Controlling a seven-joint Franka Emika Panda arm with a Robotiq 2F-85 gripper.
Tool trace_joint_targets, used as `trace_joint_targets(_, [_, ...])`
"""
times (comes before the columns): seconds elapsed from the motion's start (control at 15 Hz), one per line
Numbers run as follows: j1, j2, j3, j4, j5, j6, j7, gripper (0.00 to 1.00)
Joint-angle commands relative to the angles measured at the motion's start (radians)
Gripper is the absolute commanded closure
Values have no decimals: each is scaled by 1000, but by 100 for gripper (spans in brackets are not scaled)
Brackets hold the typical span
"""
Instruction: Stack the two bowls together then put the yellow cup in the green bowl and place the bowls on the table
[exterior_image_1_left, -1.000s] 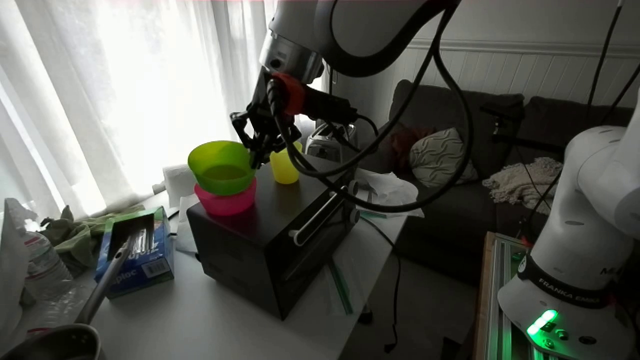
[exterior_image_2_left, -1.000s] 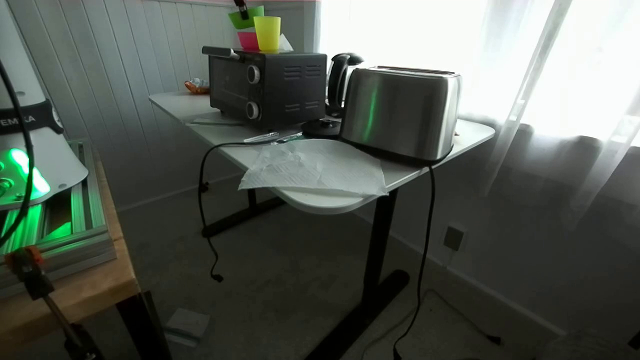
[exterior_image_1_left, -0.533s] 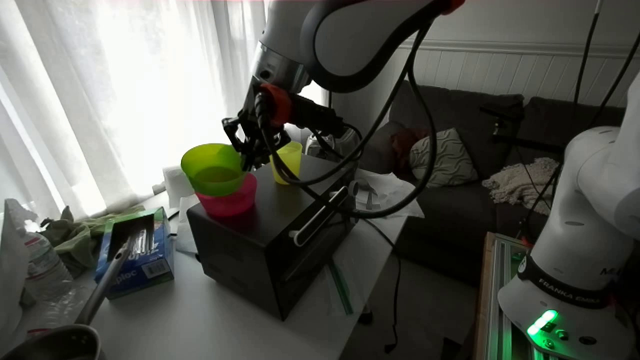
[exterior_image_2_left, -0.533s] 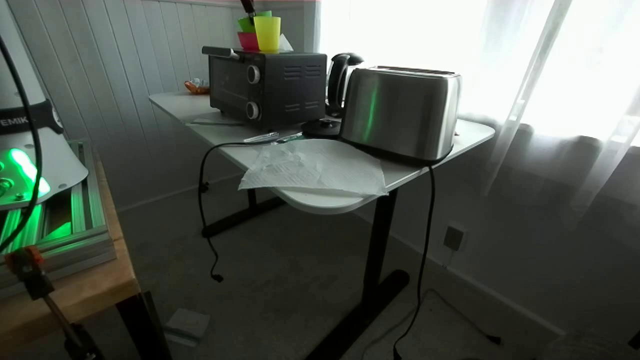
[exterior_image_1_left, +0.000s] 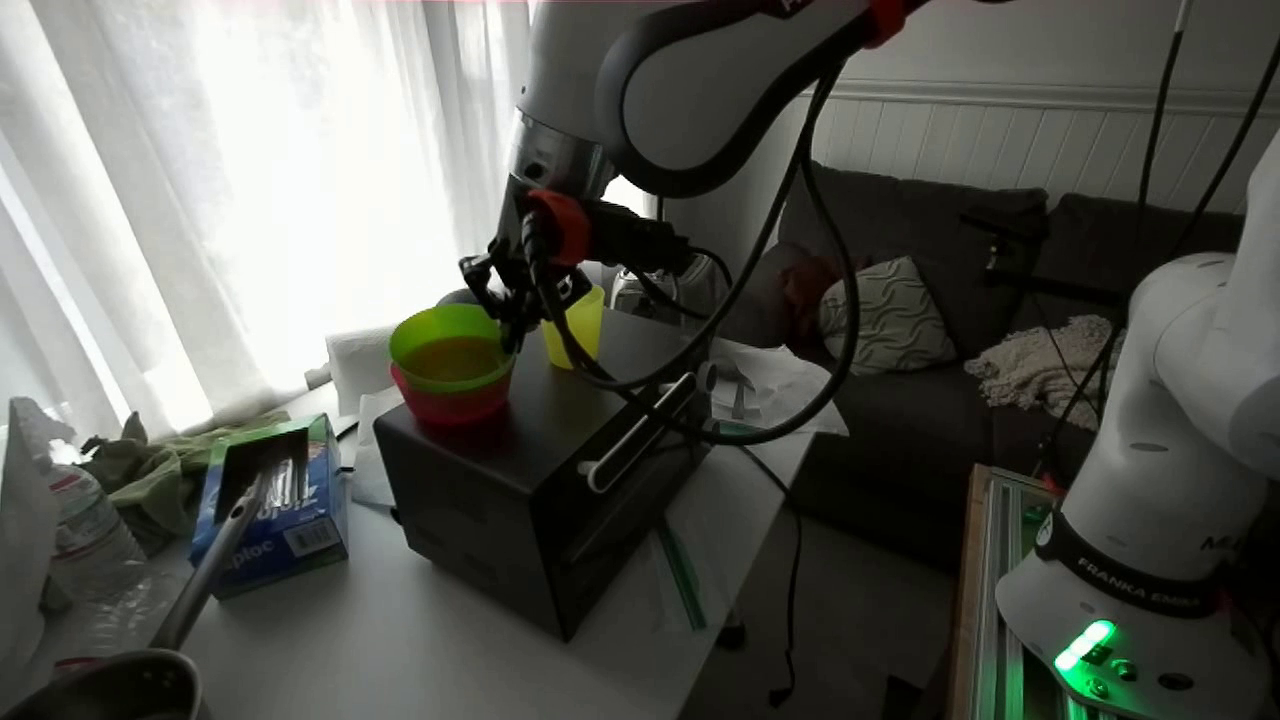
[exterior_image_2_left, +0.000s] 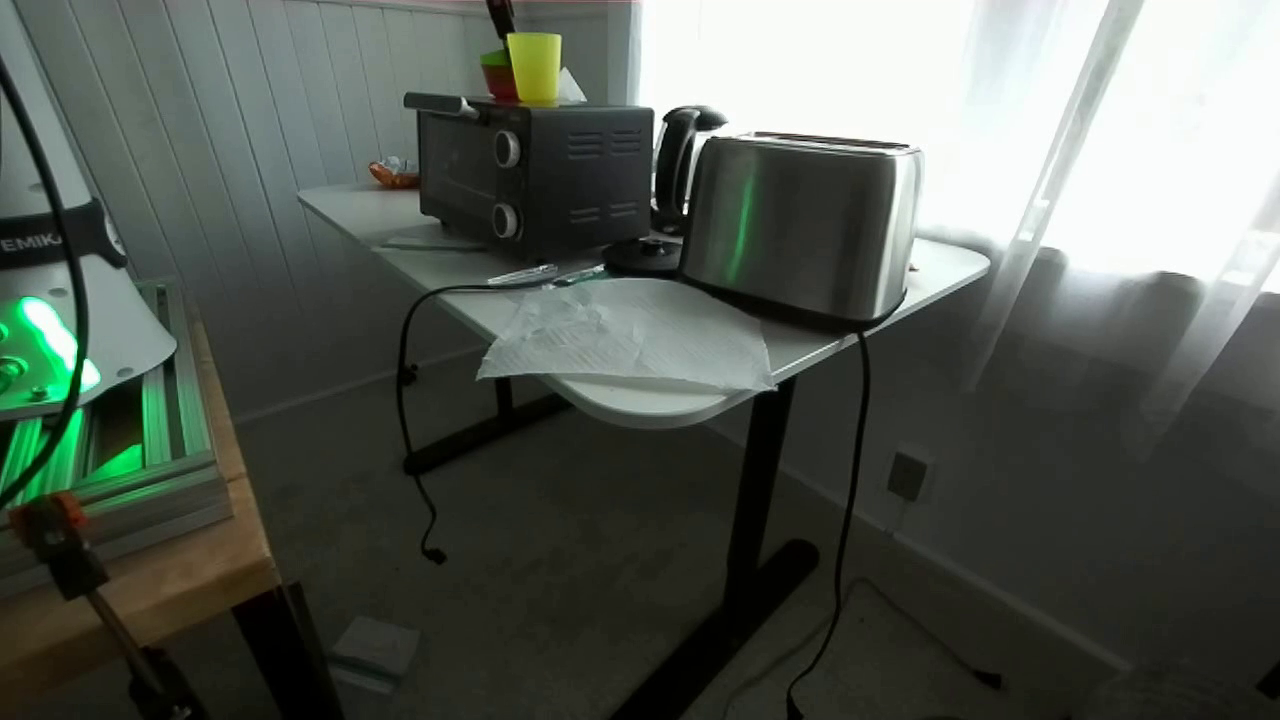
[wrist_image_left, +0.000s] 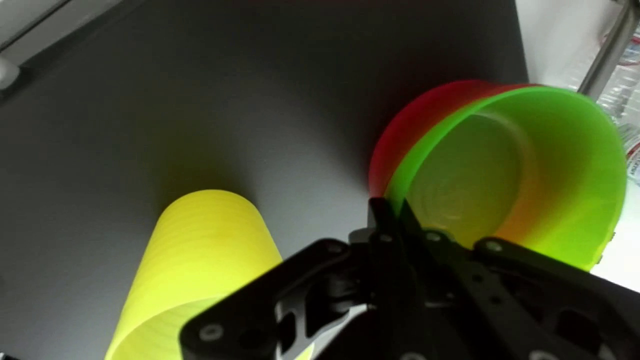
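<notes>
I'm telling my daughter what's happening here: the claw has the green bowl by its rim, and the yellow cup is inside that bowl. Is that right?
Not quite: the cup stands on the oven, apart from the green bowl, as the wrist view shows. The claw does have that bowl by its rim.
</notes>
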Motion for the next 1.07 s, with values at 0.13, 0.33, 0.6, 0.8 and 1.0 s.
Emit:
trace_joint_targets(0.13, [27, -9, -19, 34, 22, -110, -53, 97])
trace_joint_targets(0.33, [30, -12, -22, 45, 39, -151, -74, 97])
trace_joint_targets(0.6, [30, -6, -21, 53, 34, -166, -59, 71])
trace_joint_targets(0.8, [30, -21, -21, 50, 31, -165, -53, 53])
trace_joint_targets(1.0, [28, -43, -25, 46, 51, -158, -62, 32])
